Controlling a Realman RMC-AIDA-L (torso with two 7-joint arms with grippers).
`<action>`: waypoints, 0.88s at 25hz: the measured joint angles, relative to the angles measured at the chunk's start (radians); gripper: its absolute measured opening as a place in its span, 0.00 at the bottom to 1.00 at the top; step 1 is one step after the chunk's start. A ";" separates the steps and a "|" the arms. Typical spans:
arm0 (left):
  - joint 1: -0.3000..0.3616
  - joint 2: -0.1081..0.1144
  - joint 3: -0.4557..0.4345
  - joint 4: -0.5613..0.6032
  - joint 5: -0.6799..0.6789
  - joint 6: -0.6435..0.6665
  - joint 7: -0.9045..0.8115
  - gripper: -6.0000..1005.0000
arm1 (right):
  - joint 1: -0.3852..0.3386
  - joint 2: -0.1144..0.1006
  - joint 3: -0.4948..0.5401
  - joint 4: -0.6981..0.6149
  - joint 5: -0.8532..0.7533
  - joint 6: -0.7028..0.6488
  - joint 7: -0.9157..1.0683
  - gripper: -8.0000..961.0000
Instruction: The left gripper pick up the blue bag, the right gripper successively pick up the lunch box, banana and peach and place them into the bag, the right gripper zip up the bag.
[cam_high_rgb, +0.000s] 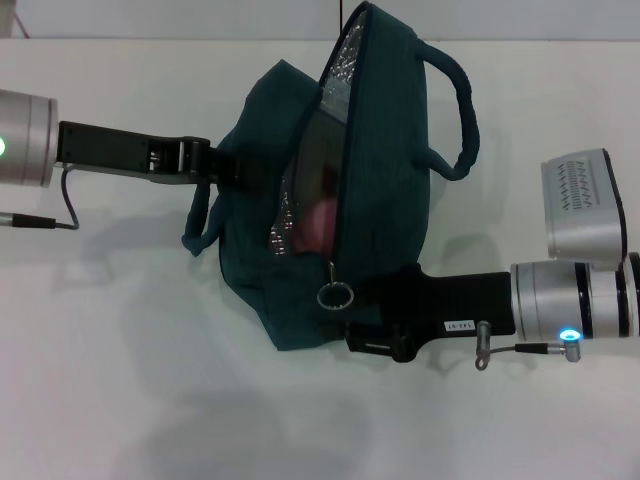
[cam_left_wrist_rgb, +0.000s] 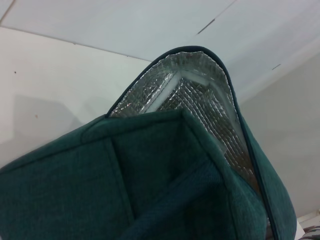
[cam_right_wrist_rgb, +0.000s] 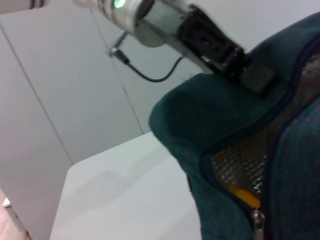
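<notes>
Left tool (cam_high_rgb: 215, 165) is clamped on the blue bag's (cam_high_rgb: 385, 180) near side panel, where I see its tip buried in the fabric; my right tool (cam_high_rgb: 365, 325) sits at the bag's lower corner beside the zipper, and I cannot tell how far its fingers are spread because the fabric hides them.

Under everything I have a plain white desk (cam_high_rgb: 130, 370), and beyond its far edge a pale wall. From the right wrist view I see the desk's corner and white wall panels behind it.

On my head view the bag stands on the desk between the two arms, its long axis running from near me away toward the wall, leaning a little. Its mouth gapes along that axis, facing up at my camera, with silver lining (cam_left_wrist_rgb: 200, 100) showing at the far end. One loop handle (cam_high_rgb: 455, 110) arches off the right side, another droops on the left.

Inside I make out the pink peach (cam_high_rgb: 315, 225). A strip of yellow, the banana (cam_right_wrist_rgb: 240, 194), shows just inside the zipper line. A silver ring pull (cam_high_rgb: 336, 295) hangs at the zipper's near end, just beside my right tool.
</notes>
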 joint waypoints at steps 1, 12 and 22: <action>0.000 0.000 0.000 0.000 0.000 0.000 0.000 0.12 | -0.001 0.000 0.002 0.000 0.000 0.002 0.000 0.38; 0.001 0.001 0.000 0.001 0.000 0.000 0.000 0.12 | 0.000 0.005 0.002 -0.004 0.000 0.039 0.000 0.38; 0.001 0.001 0.000 0.002 0.000 0.000 0.000 0.12 | -0.001 0.005 0.002 -0.009 0.024 0.041 -0.002 0.17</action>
